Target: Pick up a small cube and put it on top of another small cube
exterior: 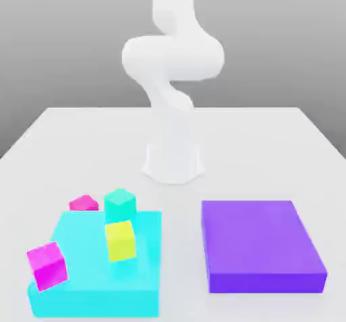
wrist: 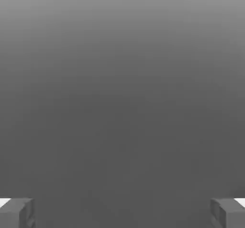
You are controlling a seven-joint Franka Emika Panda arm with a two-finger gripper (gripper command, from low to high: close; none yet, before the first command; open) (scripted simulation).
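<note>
Pincer spread, nothing held, cubes well below me.

My gripper [wrist: 122, 212] stands wide apart; the small cube [exterior: 83, 203] lies far beneath it, apparently just off the pale blue slab [exterior: 81, 300], beside the teal cube [exterior: 120, 204]. I should first move over the cube, then descend, straddling it squarely.

3 cubes [exterior: 120, 240] on slab [exterior: 81, 300]; small cube [exterior: 83, 203] behind; platform [exterior: 260, 246] beside.

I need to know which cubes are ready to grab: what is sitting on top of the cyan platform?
On the cyan platform stand a yellow cube and a larger magenta cube. The teal cube and the small pink cube sit at its far edge; their bases are hidden.
</note>
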